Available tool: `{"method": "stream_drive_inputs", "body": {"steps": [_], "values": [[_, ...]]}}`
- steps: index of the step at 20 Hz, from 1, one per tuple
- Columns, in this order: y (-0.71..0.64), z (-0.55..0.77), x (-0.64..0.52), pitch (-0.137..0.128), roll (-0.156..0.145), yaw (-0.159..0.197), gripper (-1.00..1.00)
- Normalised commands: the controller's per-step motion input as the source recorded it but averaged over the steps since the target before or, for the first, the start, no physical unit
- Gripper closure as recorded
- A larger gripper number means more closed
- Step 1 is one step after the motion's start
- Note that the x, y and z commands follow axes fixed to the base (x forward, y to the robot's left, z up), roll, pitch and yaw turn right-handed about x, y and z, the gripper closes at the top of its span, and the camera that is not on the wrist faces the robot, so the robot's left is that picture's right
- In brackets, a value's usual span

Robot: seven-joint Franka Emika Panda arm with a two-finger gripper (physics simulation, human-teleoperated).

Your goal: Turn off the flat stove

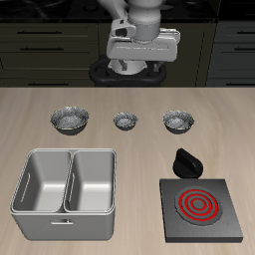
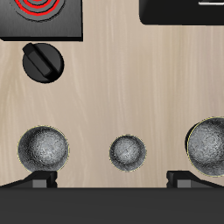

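The flat stove (image 1: 202, 210) is a dark grey square plate near the table's front edge, and its spiral coil (image 1: 197, 205) glows red. Its black knob (image 1: 187, 160) stands just behind the plate. In the wrist view the stove (image 2: 39, 19) and knob (image 2: 42, 61) show beyond a row of bowls. My gripper (image 1: 137, 72) hangs high over the back of the table, far from the knob. Its fingertips (image 2: 39, 181) stand wide apart and hold nothing, so the gripper (image 2: 112, 179) is open.
A steel double-basin tray (image 1: 66, 204) sits near the front edge beside the stove; it also shows in the wrist view (image 2: 184, 9). Three small metal bowls (image 1: 70, 121) (image 1: 125, 121) (image 1: 179, 121) stand in a row across the table's middle, below the gripper (image 2: 128, 151).
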Motion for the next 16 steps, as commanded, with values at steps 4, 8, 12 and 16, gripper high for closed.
{"method": "stream_drive_inputs", "body": {"steps": [4, 8, 12, 16], "values": [[0.14, 0.02, 0.24, 0.021, -0.006, -0.006, -1.00], [0.08, 0.02, 0.22, 0.006, -0.012, 0.009, -1.00], [0.07, -0.02, 0.18, -0.002, -0.020, 0.012, -1.00], [0.07, -0.02, 0.18, 0.013, -0.014, 0.017, -1.00]]}}
